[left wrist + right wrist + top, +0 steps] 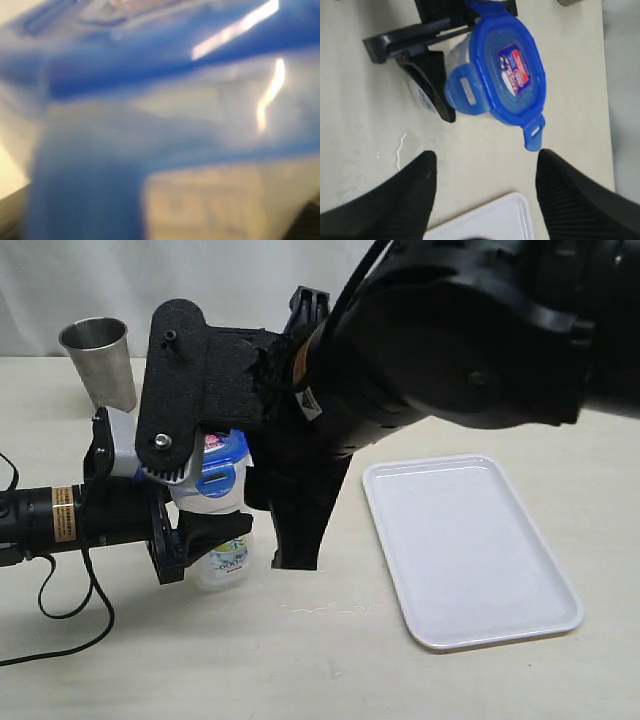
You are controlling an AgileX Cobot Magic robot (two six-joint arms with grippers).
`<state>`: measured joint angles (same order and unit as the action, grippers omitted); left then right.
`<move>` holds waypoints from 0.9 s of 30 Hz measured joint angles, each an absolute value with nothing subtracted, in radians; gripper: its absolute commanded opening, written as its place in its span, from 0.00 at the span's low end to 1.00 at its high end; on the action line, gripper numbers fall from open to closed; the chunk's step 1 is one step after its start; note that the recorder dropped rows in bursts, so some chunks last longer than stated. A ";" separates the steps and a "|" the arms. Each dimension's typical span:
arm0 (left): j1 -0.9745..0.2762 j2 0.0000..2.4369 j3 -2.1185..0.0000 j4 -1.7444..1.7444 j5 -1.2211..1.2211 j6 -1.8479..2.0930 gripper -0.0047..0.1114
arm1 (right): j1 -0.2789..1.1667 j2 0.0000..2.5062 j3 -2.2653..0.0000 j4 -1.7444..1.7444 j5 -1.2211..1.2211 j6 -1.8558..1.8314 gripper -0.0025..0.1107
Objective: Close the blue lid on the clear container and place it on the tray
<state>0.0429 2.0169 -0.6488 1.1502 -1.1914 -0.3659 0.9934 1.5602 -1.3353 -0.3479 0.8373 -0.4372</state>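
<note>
The right arm [450, 350] fills the top and middle of the exterior view and hangs between the container and the tray [470, 550], which lies empty at the lower right, well apart from the work. That is probably the main hazard: if the left arm carries the container across, it could strike the right arm unless that arm clears first.

The right gripper [485, 155] hovers above the lid with its fingers partly open and holding nothing. If it comes down off-centre to press, it could tilt the container or shove it out of the other grip.

At the left of the exterior view the left gripper [215, 532] is clamped on the sides of the clear container [225, 565], which stands on the table. The left wrist view is only a blue and clear blur, so it tells nothing about how good the grip is. On smooth plastic, a downward push may make the container slip.

The blue lid [505, 75] sits on the container's mouth. One snap flap [535, 134] juts out toward the lower right of the right wrist view and looks unlatched. If the container is moved this way, the lid could lift off or skew.
</note>
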 measured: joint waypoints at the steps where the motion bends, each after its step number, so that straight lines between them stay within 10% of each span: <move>1: 0.043 2.017 -0.649 1.150 -1.191 -0.366 0.04 | 0.993 1.558 -1.332 -0.332 0.824 -0.446 0.52; 27: 0.043 2.017 -0.649 1.155 -1.191 -0.366 0.04 | 0.995 1.641 -1.105 -0.871 0.394 -0.122 0.52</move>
